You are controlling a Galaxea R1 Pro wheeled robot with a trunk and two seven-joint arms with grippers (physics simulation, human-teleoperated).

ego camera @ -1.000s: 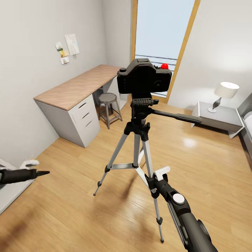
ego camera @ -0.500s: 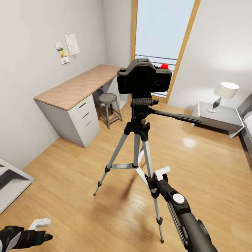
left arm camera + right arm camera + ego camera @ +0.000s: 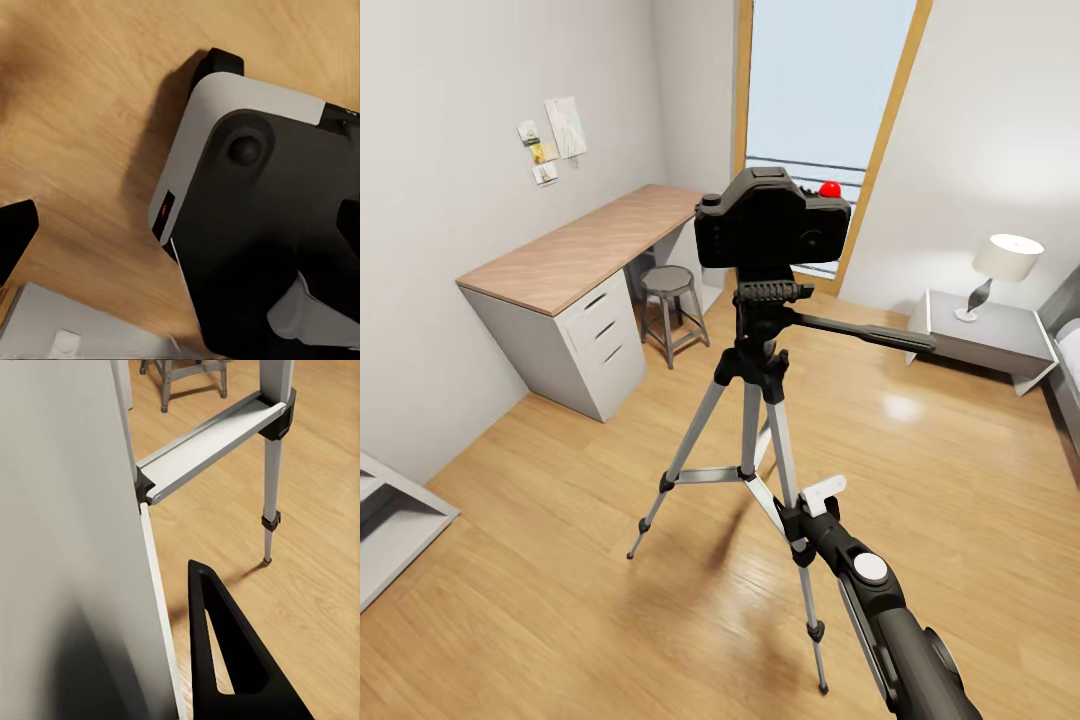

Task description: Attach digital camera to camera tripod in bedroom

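Observation:
The black digital camera (image 3: 772,230) with its red button sits on the head of the camera tripod (image 3: 758,375) in the middle of the bedroom floor. The long pan handle points right. My right gripper (image 3: 810,508) hangs low beside the tripod's near leg. In the right wrist view one black finger (image 3: 225,675) stands at the centre line, so the gripper looks shut on nothing, with the grey leg (image 3: 60,547) close alongside. My left gripper (image 3: 184,232) is open and points down at the robot's own base (image 3: 270,225) over the wood floor.
A wooden-topped desk (image 3: 575,250) with drawers and a round stool (image 3: 670,290) stand at the left wall. A tall window (image 3: 820,110) is behind the tripod. A nightstand (image 3: 985,340) with a lamp (image 3: 1000,265) is at right. A grey shelf corner (image 3: 390,520) juts in at lower left.
My left arm dropped from the left edge to the bottom-left corner, then left the head view. The camera, the tripod and my right arm stayed still.

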